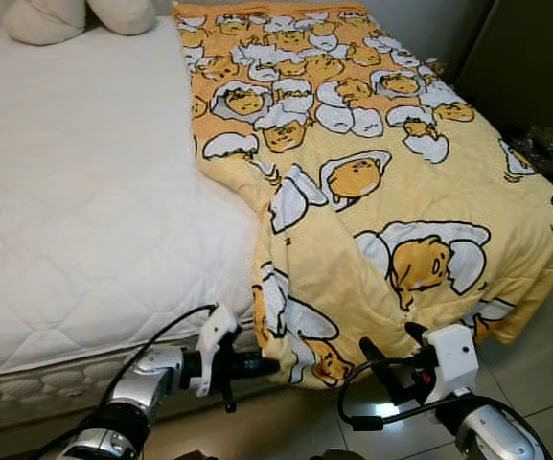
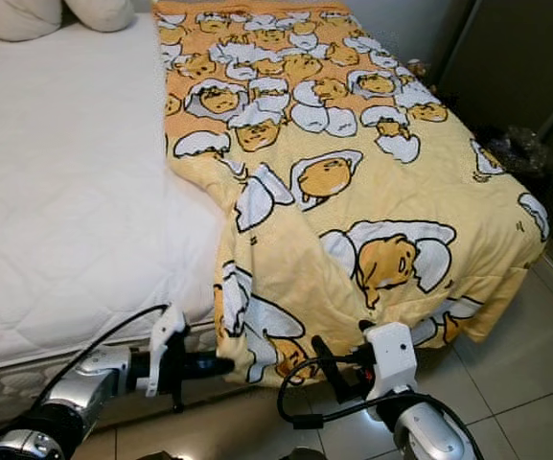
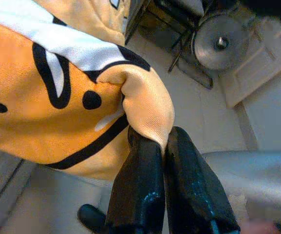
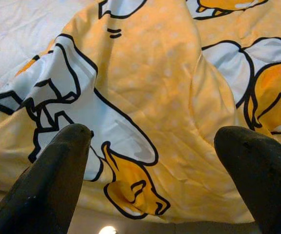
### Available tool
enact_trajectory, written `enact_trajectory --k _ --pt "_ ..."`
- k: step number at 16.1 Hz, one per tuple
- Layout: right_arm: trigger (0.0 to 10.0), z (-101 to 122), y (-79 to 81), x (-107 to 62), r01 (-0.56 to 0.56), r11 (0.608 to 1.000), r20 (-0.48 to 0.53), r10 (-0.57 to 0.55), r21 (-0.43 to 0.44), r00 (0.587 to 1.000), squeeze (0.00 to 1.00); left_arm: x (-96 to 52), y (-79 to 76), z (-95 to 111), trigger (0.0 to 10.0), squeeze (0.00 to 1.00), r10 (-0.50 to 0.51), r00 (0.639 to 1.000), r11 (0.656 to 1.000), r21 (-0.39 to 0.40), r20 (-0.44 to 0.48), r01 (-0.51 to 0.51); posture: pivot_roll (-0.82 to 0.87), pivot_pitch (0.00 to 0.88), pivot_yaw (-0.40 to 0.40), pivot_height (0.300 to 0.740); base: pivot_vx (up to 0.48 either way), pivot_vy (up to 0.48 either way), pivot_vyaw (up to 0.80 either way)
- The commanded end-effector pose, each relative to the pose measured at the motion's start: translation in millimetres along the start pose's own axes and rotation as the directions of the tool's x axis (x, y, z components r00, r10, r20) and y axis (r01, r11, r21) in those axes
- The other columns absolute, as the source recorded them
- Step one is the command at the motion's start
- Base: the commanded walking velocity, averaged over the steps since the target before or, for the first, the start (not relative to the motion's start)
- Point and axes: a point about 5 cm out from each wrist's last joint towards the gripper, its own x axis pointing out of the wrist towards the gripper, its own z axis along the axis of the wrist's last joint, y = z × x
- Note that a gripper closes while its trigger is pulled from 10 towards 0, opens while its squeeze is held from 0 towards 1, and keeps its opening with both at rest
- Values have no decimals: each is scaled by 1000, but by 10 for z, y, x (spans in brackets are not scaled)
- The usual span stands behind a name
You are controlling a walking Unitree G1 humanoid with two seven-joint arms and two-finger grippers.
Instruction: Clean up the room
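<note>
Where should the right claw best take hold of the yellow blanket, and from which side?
Judging by the pose, the hanging foot edge of the blanket. The right claw is open just in front of it, so come from the floor side. The left claw already pinches the neighbouring corner fold.

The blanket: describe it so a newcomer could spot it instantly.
Start at the white mattress of the bed. The blanket covers its right half and hangs over the foot end, where the left claw pinches a fold. It is yellow-orange with cartoon eggs; the mattress beside it is plain white.
</note>
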Motion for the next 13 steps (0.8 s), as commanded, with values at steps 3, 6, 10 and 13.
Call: enact_trajectory --k 3,6,10,13 --pt "10000 0 -8 -19 6 1000 -1 -6 5 1000 0 -2 -7 44 0 0 -45 999 999 6 -4 45 -217 79 -25 728 -466 0 0" --pt "10000 -8 -5 -21 6 1000 -4 -6 5 1000 0 -14 -16 25 0 0 -57 998 998 3 -30 57 -217 77 -25 728 -480 0 0" --pt "10000 -5 -15 -23 9 1000 -4 -9 4 1000 0 -8 14 50 0 0 -17 999 1000 26 -29 18 -220 76 -24 728 -335 0 0" --pt "10000 -3 -14 -20 9 1000 -3 -9 3 1000 0 80 35 112 0 0 37 998 995 95 -43 -33 -220 76 -23 728 0 0 0"
